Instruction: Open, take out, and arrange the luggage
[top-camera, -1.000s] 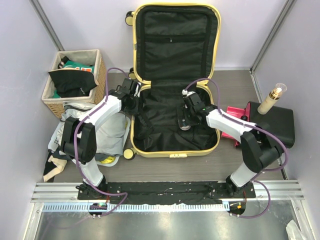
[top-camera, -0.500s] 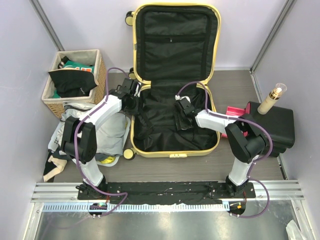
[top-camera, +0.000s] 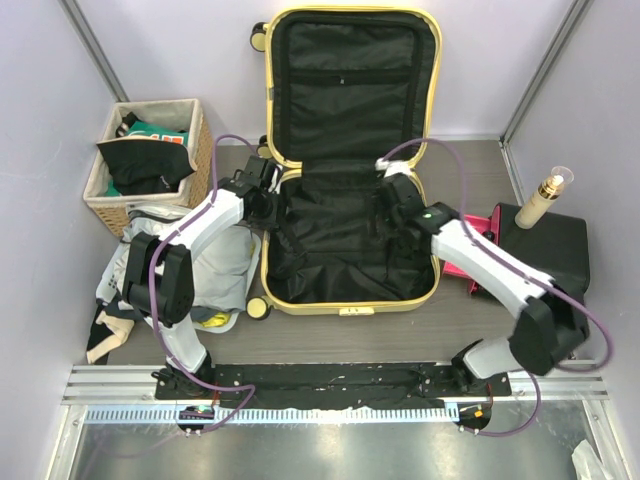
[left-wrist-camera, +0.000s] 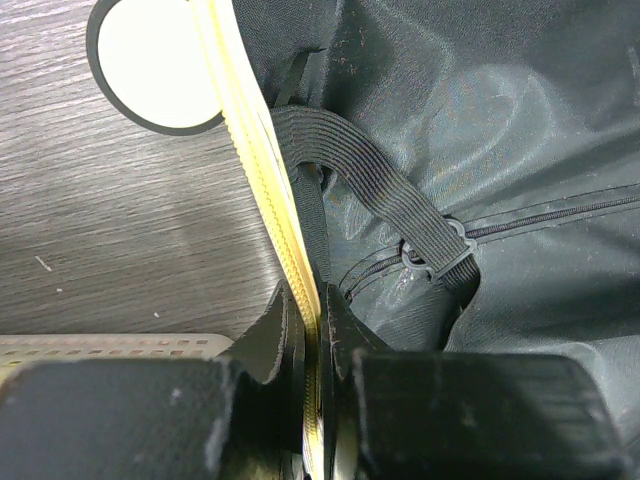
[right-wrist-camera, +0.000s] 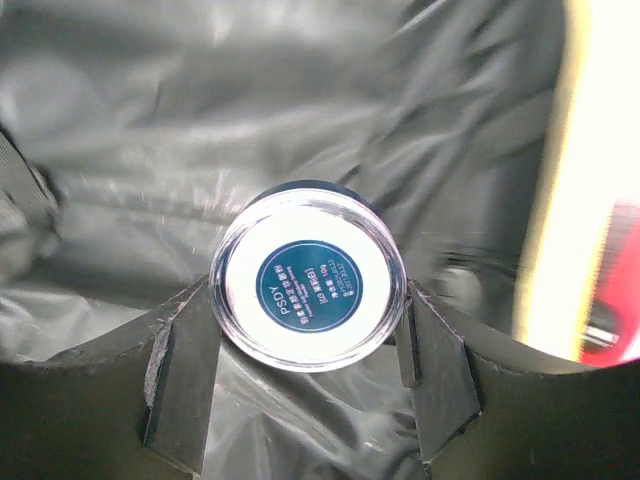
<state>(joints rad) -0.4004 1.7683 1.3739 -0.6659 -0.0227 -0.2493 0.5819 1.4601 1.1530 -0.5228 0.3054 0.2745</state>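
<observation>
The luggage (top-camera: 350, 170), a pale-yellow hard-shell suitcase, lies open with its lid propped up at the back and its black lining (right-wrist-camera: 200, 120) exposed. My left gripper (top-camera: 268, 200) is shut on the yellow zipper rim (left-wrist-camera: 255, 170) of its left wall, one finger on each side (left-wrist-camera: 312, 335). My right gripper (top-camera: 395, 205) hovers over the right side of the lower half. It is shut on a small round clear jar (right-wrist-camera: 308, 277) with a white face and dark teal label. Both fingers (right-wrist-camera: 185, 370) press the jar's sides.
A wicker basket (top-camera: 110, 200) full of clothes stands at the left, with a heap of garments (top-camera: 215, 270) in front of it. A black hard case (top-camera: 555, 255) with a pink edge lies at the right, a gold-capped bottle (top-camera: 548, 195) upright on it. Caster wheels show by the rim.
My right arm's jaws narrowed onto the jar, and the arm rose. The left arm has not moved.
</observation>
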